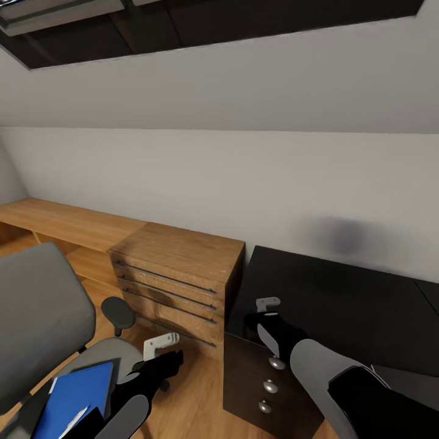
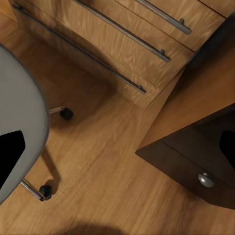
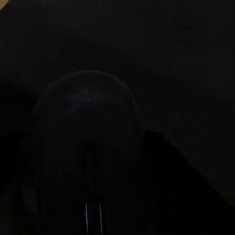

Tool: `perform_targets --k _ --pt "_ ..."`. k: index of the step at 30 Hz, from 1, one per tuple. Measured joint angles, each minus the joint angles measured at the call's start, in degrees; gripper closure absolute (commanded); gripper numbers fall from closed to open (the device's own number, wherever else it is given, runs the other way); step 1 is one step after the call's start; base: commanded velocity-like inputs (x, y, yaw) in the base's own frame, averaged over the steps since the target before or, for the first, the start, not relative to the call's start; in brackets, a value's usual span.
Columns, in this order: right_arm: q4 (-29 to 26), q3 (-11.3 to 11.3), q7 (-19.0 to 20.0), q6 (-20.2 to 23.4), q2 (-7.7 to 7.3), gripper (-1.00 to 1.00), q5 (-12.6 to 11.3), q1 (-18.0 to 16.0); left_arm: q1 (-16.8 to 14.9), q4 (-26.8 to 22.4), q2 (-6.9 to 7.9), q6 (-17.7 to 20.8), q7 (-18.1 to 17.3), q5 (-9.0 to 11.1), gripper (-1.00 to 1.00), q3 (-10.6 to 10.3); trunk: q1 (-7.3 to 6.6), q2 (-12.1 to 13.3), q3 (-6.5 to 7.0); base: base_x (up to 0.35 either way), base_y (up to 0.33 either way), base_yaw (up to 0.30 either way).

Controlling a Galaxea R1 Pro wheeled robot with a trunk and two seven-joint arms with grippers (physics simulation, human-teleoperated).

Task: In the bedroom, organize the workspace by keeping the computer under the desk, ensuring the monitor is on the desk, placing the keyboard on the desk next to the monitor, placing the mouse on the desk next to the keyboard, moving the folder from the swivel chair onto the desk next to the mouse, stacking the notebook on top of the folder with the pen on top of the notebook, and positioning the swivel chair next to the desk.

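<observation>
Claw [image 1: 266,303] on the right arm is being held low over the black counter [image 1: 341,305], a dark mouse [image 3: 83,147] being seen just beneath it; whether it is spread cannot be told; the blue folder [image 1: 76,396] is lying on the chair [image 1: 36,317], nearer the left claw [image 1: 161,344].

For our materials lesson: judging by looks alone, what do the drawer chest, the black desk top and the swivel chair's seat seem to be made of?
Drawer chest: light wood or wood veneer, matte, with visible grain; its rail handles look like metal.
Desk top: glossy black, smooth and faintly reflective; lacquer or laminate, hard to tell.
Swivel chair seat: grey upholstery, apparently fabric, matte and soft-looking; its castor legs look like shiny metal.
</observation>
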Motion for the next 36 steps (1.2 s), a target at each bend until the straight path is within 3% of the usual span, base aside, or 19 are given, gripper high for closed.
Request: perform_targets --k 20,25,27,30,36 --pt "-0.89 -0.1 0.12 1.99 0.0 1.0 0.28 0.0 0.0 0.15 0.05 0.0 0.0 -0.01 -1.0 0.0 0.0 0.0 0.0 0.0 0.0 0.0" --pt "-2.11 -0.17 0.0 5.26 -0.12 1.0 0.1 0.0 -0.01 0.18 0.05 0.0 0.0 -0.02 -1.0 -0.01 -0.21 0.39 0.18 0.0 0.0 0.0" --pt "-5.07 -1.69 -0.03 9.18 -0.76 1.0 -0.32 0.04 -0.01 0.18 0.05 -0.02 0.0 -0.13 -1.0 -0.05 -0.65 1.2 0.52 0.0 0.0 0.0" --pt "-10.75 -5.74 -0.04 15.05 -1.42 1.0 -0.28 0.08 -0.01 0.18 0.05 -0.07 0.05 -0.17 -1.0 -0.13 -1.31 2.4 1.06 0.0 0.0 0.0" --pt "-22.09 -7.52 -0.4 18.34 -3.18 1.0 -0.07 1.87 -0.01 0.35 0.05 -0.09 0.17 -0.18 -1.0 -0.26 -2.63 4.81 2.14 -0.006 0.0 0.0"
